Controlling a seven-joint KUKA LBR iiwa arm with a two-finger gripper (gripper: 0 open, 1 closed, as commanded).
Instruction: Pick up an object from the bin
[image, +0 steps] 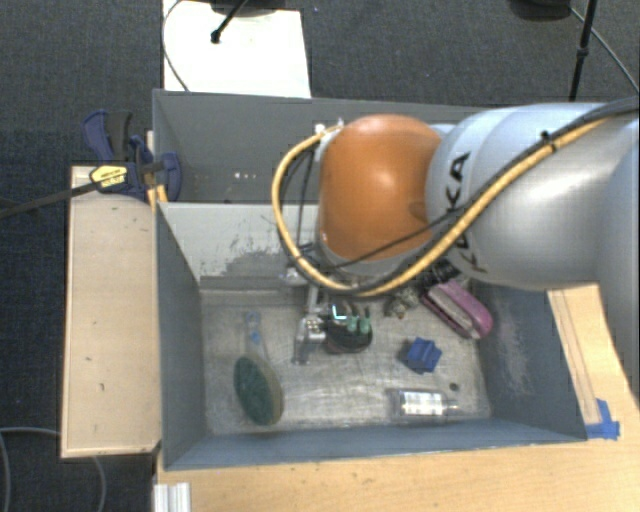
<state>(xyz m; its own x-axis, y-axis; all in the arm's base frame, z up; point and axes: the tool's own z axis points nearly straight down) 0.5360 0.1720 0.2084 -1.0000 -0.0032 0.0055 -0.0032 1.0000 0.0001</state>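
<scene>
The bin (185, 330) holds only a few things, spread thinly over its grey floor. Close to the near wall, toward the right corner, lies a small clear packet (424, 403). Toward the near left corner lies a dark green oval pad (258, 390), with bare floor along the wall between the two. Just behind the pad a pale blue stick (251, 331) points toward the far wall, apart from the left wall. Right of centre a blue block (420, 355) sits alone, with open floor on all sides. The gripper (328, 335) hangs low over the middle of the floor, toward the far wall. A dark rounded lump (352, 338) sits right beside it, and whether that is a loose thing or part of the tool cannot be told. Whether the gripper is open or closed, or has hold of anything, also cannot be told. By the right wall a pink-purple piece (462, 308) lies partly under the arm. The arm's orange cover (375, 185) looms over the far wall.
</scene>
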